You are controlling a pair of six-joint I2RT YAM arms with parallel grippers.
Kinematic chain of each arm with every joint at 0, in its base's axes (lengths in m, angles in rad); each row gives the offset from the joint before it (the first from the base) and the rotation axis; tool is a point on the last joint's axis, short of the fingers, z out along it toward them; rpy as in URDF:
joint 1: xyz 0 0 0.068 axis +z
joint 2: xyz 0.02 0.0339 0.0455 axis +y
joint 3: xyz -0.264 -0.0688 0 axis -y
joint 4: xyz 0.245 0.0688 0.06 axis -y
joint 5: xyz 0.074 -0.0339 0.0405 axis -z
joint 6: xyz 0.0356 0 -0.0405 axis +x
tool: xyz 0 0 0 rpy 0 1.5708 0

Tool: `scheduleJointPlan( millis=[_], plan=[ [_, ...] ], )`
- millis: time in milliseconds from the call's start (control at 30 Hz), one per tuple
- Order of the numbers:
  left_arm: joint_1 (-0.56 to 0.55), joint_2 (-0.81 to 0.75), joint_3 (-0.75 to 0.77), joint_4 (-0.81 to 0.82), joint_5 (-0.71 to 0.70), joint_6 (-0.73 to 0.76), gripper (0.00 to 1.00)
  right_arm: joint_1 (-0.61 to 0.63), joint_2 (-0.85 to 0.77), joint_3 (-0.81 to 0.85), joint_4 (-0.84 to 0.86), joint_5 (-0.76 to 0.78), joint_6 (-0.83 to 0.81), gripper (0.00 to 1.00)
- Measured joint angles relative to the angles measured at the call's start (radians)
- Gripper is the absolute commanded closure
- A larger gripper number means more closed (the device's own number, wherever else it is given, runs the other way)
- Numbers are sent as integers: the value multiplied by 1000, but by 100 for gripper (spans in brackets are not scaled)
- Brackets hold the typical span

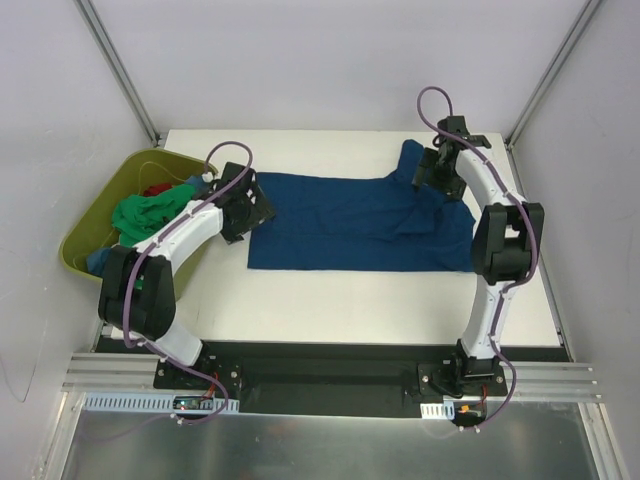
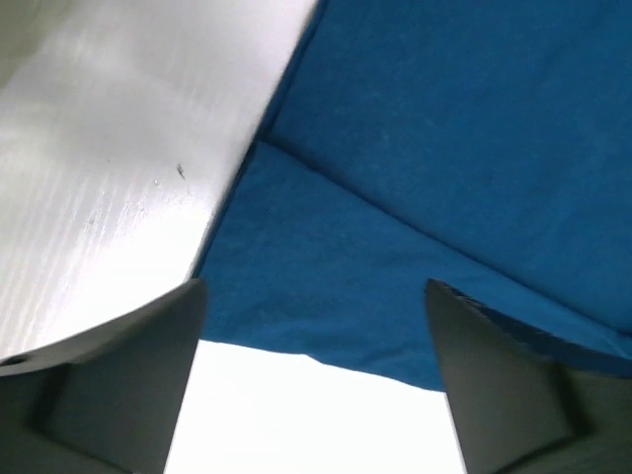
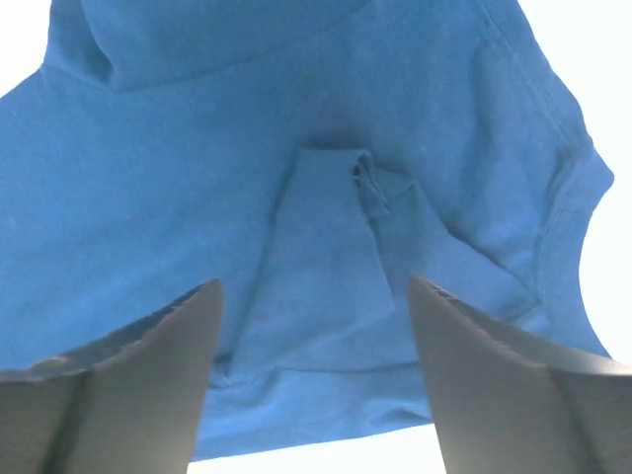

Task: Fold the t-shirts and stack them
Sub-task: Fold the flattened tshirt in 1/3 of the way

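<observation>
The blue t-shirt (image 1: 350, 225) lies partly folded just beside the tub (image 1: 92, 222), which holds the remaining t-shirts (image 1: 140, 213), evidently ready for further folding; the left gripper (image 1: 258, 208) over its tub-side edge and the right gripper (image 1: 432, 180) over its end farthest from the tub both stand wide open, holding nothing.

Bright, even light; white glare in wrist views.
</observation>
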Motion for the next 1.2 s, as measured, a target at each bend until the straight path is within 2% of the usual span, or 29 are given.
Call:
scheduleJointPlan(
  millis=[33, 67, 133, 300, 433, 533, 567, 600, 700, 933, 967, 1033, 1133, 1167, 1200],
  plan=[
    [-3, -12, 0, -2, 4, 3, 0, 0, -3, -1, -5, 0, -8, 1],
    [-10, -31, 0, -4, 6, 5, 1, 0, -19, -15, -1, 2, -14, 1],
    [-34, -81, 0, -6, 9, 7, 1, 0, -88, -98, 27, 6, -24, 0],
    [-117, -227, -21, 6, 18, 8, 1, -2, -385, -399, 54, -18, -40, 0],
    [-143, -285, -71, 11, 54, 8, 0, -5, -489, -498, 83, -78, -51, 1],
    [-142, -278, -117, 12, 76, 8, 1, -15, -453, -512, 109, -116, -51, 11],
    [-142, -274, -134, 10, 83, 8, 1, -21, -428, -511, 118, -123, -53, 17],
    [-142, -269, -147, 4, 86, 8, 1, -26, -404, -509, 125, -128, -52, 27],
    [-142, -253, -167, -2, 88, 8, 1, -37, -286, -464, 131, -149, -58, 40],
    [-142, -131, -146, 3, 91, 9, 1, -47, -112, -390, 142, -147, -51, 50],
    [-142, -104, -136, 4, 95, 10, 1, -48, -103, -385, 142, -146, -50, 57],
    [-142, -58, -119, 5, 102, 10, 1, -51, -90, -373, 141, -145, -50, 62],
    [-142, -16, -98, 5, 106, 13, 1, -55, -69, -355, 145, -150, -47, 76],
    [-142, -9, -94, 6, 107, 13, 1, -55, -61, -349, 148, -154, -45, 85],
    [-142, -5, -89, 6, 107, 14, 0, -55, -52, -344, 150, -158, -42, 90]
  ],
)
